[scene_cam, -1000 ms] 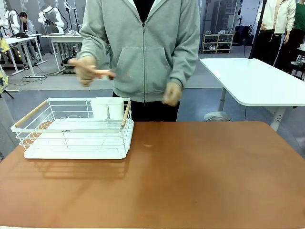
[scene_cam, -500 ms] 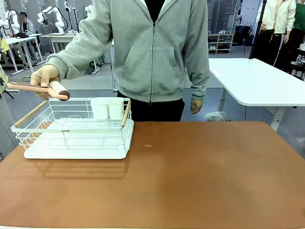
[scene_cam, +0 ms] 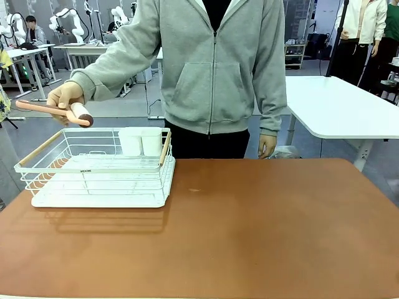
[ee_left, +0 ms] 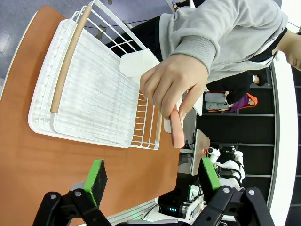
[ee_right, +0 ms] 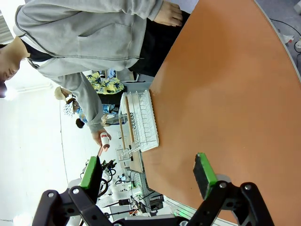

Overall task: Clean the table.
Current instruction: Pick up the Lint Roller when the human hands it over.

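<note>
Above the far-left corner of the dish rack (scene_cam: 87, 169), a possible clash: person's hand (scene_cam: 65, 94) out there with a pink-handled tool (scene_cam: 53, 110), and in the left wrist view right ahead of the left claw (ee_left: 151, 170). Could strike fingers or tool if driven forward now; safer to wait for a clear offer. Could also fumble a handover, with the tool dropping into the rack or onto the two white cups (scene_cam: 140, 141) at its back. Might shove the rack along the worktop (scene_cam: 268, 237) on a low approach, given wire sides proud of the surface. Hard to judge whether the tool is meant for the rack or for a claw, so a wrong guess is a further hazard.

Left claw spread wide, nothing between the green pads, aimed at hand and rack from above the worktop. Same for the right claw (ee_right: 146, 172): wide apart, empty, looking across bare brown surface toward rack and person. Person's arm stretched out sideways, fist closed over the handle, tool roughly level, white head over the rack's corner; other hand (scene_cam: 268, 146) hanging loose at the far edge.

Worktop reddish-brown, across the whole foreground, rack on its left part, one small speck (scene_cam: 194, 190) near the middle
</note>
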